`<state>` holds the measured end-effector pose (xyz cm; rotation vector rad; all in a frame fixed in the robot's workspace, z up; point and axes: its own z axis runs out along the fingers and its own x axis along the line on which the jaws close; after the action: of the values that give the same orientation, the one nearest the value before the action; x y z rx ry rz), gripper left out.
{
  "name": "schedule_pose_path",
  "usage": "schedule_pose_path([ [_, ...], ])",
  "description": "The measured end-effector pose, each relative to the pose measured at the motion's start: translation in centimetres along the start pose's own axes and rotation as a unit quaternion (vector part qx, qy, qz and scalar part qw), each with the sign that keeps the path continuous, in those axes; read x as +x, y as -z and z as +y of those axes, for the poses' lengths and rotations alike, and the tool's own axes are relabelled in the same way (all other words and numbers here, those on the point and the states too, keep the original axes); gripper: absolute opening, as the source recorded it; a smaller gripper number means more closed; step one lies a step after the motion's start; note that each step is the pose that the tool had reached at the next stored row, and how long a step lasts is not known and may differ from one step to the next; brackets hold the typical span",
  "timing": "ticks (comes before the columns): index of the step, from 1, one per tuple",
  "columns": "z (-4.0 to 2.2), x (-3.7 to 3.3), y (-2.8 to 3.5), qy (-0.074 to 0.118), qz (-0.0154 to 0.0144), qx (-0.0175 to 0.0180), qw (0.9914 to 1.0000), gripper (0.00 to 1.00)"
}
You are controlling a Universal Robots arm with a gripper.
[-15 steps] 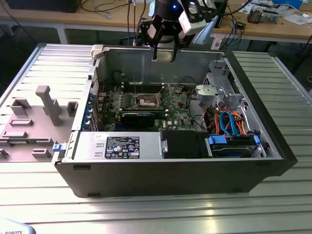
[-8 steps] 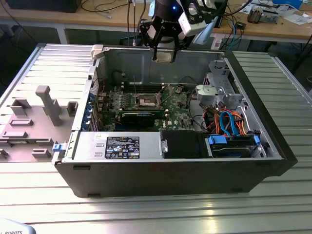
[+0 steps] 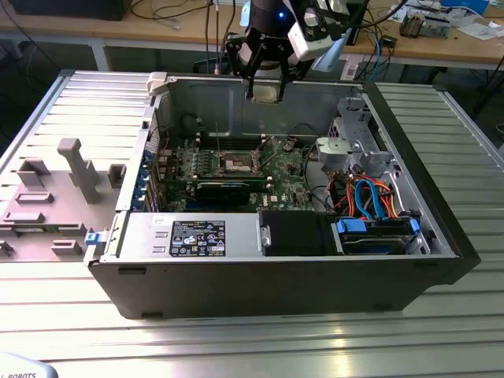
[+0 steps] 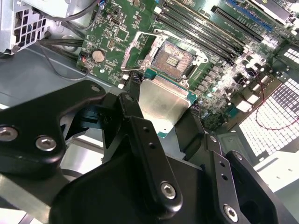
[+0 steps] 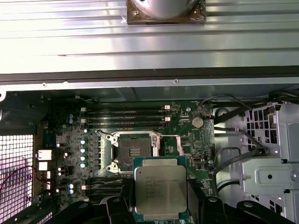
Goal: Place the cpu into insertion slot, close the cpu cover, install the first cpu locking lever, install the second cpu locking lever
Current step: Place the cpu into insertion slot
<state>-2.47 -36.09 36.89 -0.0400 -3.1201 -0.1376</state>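
Observation:
My gripper [image 3: 264, 85] hangs over the back wall of the open computer case, shut on the cpu [image 3: 266, 93]. In both wrist views the cpu [image 4: 163, 103] [image 5: 160, 185], a square chip with a dull silver top, sits clamped between the black fingers [image 4: 133, 109], and the gripper [image 5: 161, 207] holds it by two opposite edges. The insertion slot [image 5: 133, 150] [image 4: 174, 59] [image 3: 239, 163] lies bare in the middle of the green motherboard [image 3: 283, 169], below and apart from the chip. The silvery cpu cover [image 4: 136, 52] stands swung open at one side of the slot.
Long black memory slots [image 5: 124, 116] run beside the socket. A metal drive cage [image 3: 354, 146] and orange and blue cables [image 3: 370, 201] fill the exterior view's right of the case. The power supply [image 3: 197, 236] sits at the front. Grey fixtures [image 3: 75, 169] stand outside on the exterior view's left.

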Motion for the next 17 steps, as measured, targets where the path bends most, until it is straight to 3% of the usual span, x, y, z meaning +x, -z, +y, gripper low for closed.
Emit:
schedule_pose_path([
  [17, -0.07, -0.01, -0.44, 0.000, 0.0000, 0.0000, 1.00000, 0.55],
])
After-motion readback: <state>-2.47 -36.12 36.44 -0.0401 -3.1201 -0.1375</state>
